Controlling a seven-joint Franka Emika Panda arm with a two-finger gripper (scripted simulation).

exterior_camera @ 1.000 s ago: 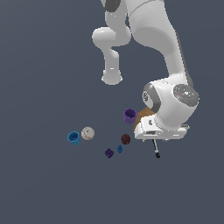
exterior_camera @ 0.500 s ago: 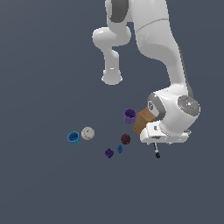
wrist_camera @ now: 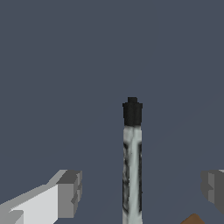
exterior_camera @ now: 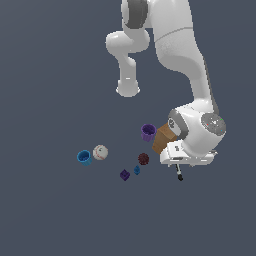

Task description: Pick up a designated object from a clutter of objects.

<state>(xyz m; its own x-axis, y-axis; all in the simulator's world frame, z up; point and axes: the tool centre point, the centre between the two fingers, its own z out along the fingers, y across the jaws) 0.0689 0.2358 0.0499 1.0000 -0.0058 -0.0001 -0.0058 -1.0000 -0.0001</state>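
Observation:
The designated object, a thin white-grey stick [wrist_camera: 132, 166] with a black end, lies on the floor between my gripper's [wrist_camera: 142, 190] two fingers. The jaws are open and stand well apart on either side of it, not touching it. In the exterior view only the stick's dark tip [exterior_camera: 179, 175] and a short piece of its grey shaft poke out below the white hand, and the fingers themselves are hidden under it. The clutter of objects lies toward the exterior view's left: a brown box [exterior_camera: 163, 138], a purple cup [exterior_camera: 148, 132] and a dark-red ball [exterior_camera: 143, 159].
Further toward the exterior view's left are a white baseball [exterior_camera: 100, 152], a blue cup [exterior_camera: 84, 157], a small purple piece [exterior_camera: 125, 174] and a small blue piece [exterior_camera: 136, 170]. A corner of the brown box [wrist_camera: 192, 218] shows in the wrist view. The arm's base [exterior_camera: 128, 89] stands behind.
The hand has sunk lower over the stick and tilted a little. The stick and the other objects have not moved.

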